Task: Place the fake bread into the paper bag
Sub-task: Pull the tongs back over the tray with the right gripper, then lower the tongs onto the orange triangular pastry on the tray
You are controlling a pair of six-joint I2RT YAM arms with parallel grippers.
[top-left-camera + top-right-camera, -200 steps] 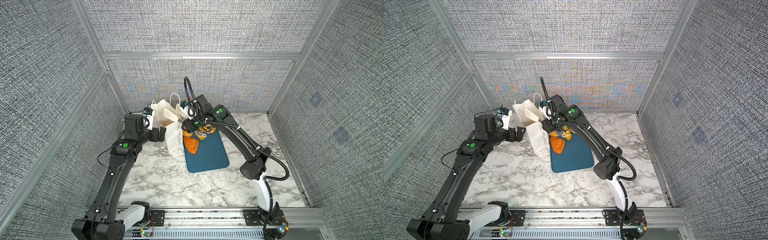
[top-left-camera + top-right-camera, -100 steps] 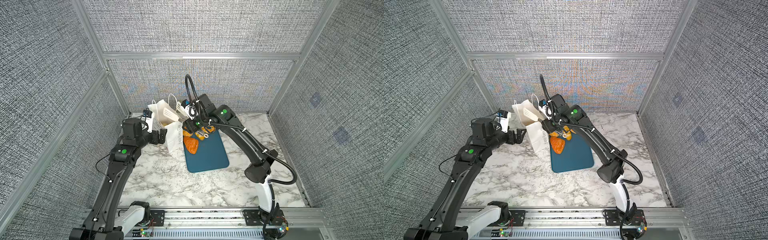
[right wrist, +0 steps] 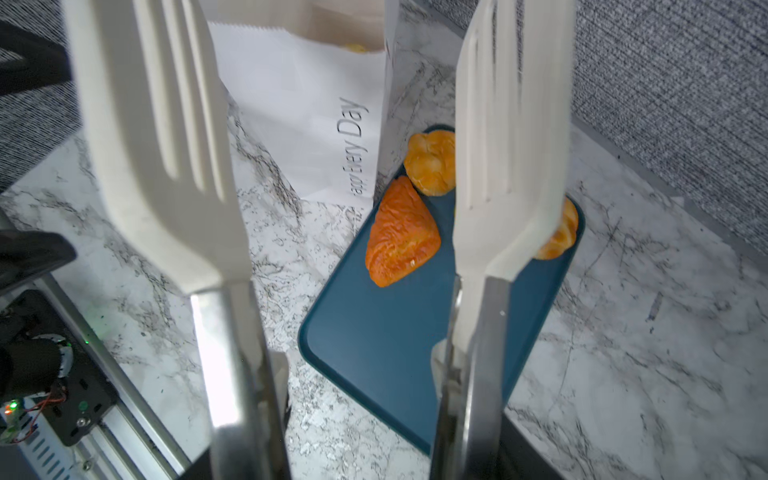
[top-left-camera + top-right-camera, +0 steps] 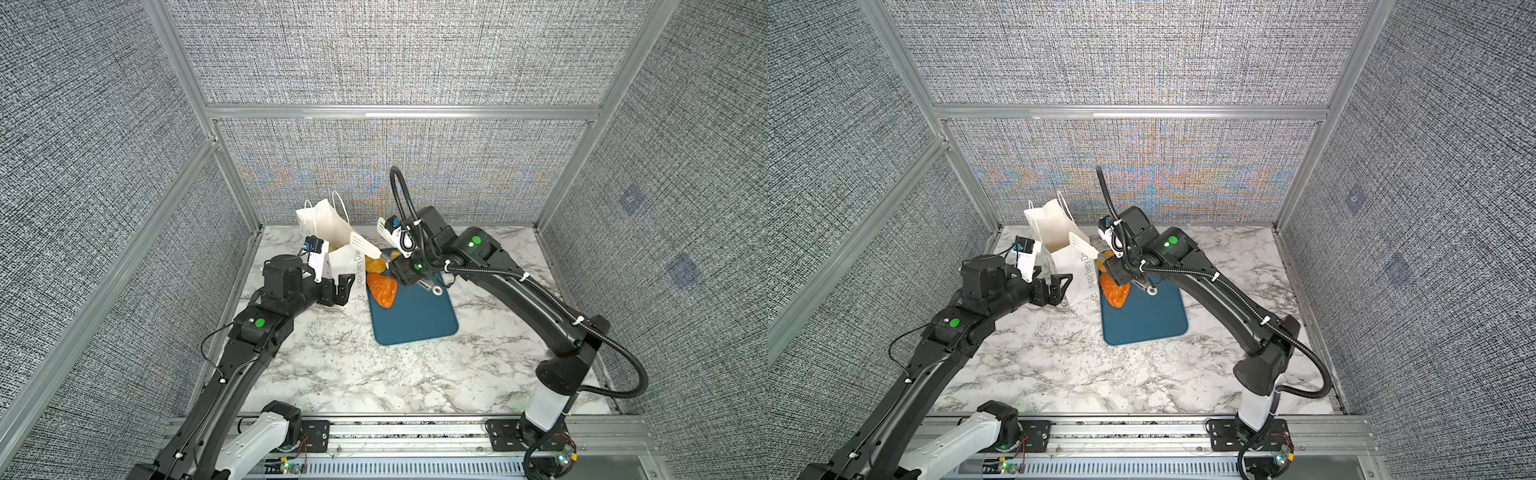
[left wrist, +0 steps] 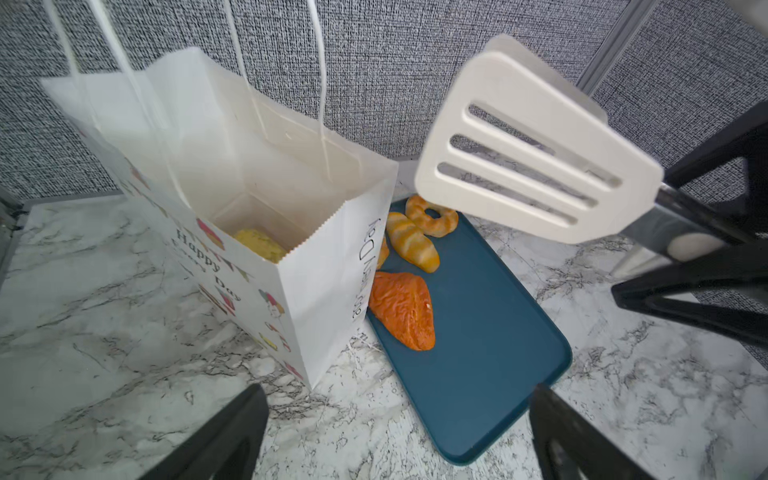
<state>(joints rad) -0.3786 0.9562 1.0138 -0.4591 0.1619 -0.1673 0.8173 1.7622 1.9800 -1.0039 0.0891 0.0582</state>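
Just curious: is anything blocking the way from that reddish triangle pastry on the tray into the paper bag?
Nothing visible does. The triangle pastry lies beside the paper bag, whose mouth stands open; only the bag's wall needs clearing.

Spotted white slotted tongs [image 4: 365, 245] [image 4: 1082, 245] raised clear of the surface near the far end of the tray, tilted with the flat heads higher than the steel arms, the two heads standing apart in the right wrist view [image 3: 166, 166]. Logged dark-teal tray [image 4: 415, 320] [image 5: 490, 353] lying flat on white-grey marble tabletop [image 4: 374, 374], rounded corners, long side running front to back. Noted grey woven wall panels [image 4: 395, 54] on three sides, set in aluminium frame [image 4: 399, 112], plus slotted metal rail [image 4: 415, 432] along the front edge.
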